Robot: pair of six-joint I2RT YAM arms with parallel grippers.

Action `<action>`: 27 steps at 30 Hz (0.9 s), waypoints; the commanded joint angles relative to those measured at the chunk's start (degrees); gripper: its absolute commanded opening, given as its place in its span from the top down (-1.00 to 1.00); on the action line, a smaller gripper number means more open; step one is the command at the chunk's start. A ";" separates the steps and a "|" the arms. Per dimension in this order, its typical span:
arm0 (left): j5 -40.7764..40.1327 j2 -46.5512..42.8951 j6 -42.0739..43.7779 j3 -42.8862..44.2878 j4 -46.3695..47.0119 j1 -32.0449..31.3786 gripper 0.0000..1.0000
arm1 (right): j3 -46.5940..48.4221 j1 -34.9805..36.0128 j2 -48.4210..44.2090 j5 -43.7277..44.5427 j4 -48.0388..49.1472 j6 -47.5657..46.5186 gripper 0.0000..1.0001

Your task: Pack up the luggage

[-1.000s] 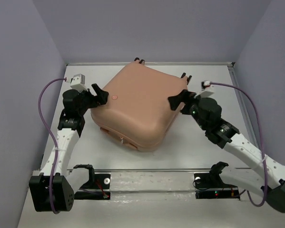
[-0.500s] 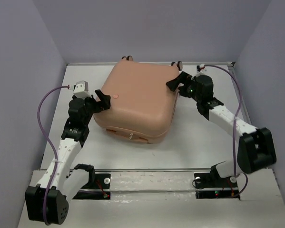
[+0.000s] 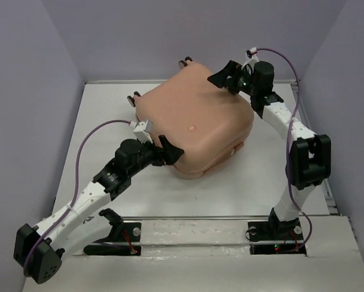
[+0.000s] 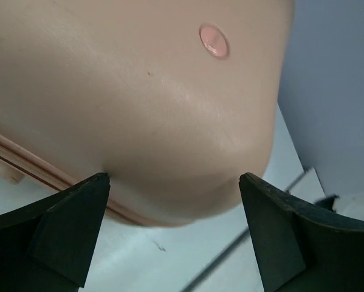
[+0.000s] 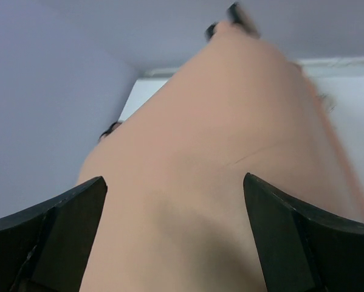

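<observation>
The luggage [image 3: 197,118] is a peach-pink hard-shell suitcase lying shut on the white table [image 3: 103,115], turned corner-on, with a round button mark [image 3: 192,128] on top and black wheels [image 3: 185,60] at its far-left edge. My left gripper [image 3: 169,153] is open at the near-left corner. In the left wrist view the left gripper [image 4: 174,180] straddles that rounded corner [image 4: 188,188] below the button mark [image 4: 214,41]. My right gripper [image 3: 222,75] is open over the far-right corner. In the right wrist view the right gripper [image 5: 174,179] spans the shell [image 5: 212,158], with wheels [image 5: 233,13] at the far end.
Lilac walls close in the table on the left, back and right. A metal rail [image 3: 194,228] with the arm mounts runs along the near edge. Purple cables [image 3: 84,152] loop off both wrists. The right arm [image 3: 291,131] stretches up along the right side.
The luggage has turned and slid right, its button mark now near the middle. My left gripper swung from the left side to the near-left corner. My right gripper moved back to the far-right corner.
</observation>
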 commanded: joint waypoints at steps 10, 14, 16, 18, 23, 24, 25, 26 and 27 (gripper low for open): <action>4.43 6.30 2.78 29.08 -16.03 18.68 -0.98 | 1.86 4.77 -14.56 -8.09 -24.60 -13.29 -0.99; 11.80 16.29 -3.70 24.26 -8.21 29.67 -0.98 | -1.83 4.77 -21.48 -7.55 -24.60 -15.39 -0.99; 16.89 20.35 -6.97 22.50 -0.74 33.63 -0.98 | -6.04 5.30 -24.31 -7.56 -23.99 -16.27 -0.99; 21.54 26.41 -11.96 22.22 3.84 35.13 -0.98 | -9.47 6.08 -28.70 -6.94 -23.37 -17.33 -0.99; 25.70 37.23 -19.54 24.32 17.91 36.55 -0.98 | -22.56 9.16 -36.35 -6.06 -20.56 -18.13 -0.99; 26.14 40.99 -20.34 25.03 18.62 36.54 -0.98 | -24.32 10.56 -37.50 -5.80 -19.86 -18.04 -1.00; 26.32 42.85 -21.82 25.56 20.97 36.63 -0.98 | -26.08 11.27 -38.99 -5.71 -18.55 -17.95 -0.99; 26.32 46.09 -22.36 26.60 21.87 36.55 -0.98 | -28.71 12.06 -39.61 -4.93 -18.10 -17.69 -0.99; 26.14 47.51 -22.80 27.22 22.31 36.54 -0.98 | -29.78 13.03 -40.14 -4.31 -17.48 -17.77 -0.99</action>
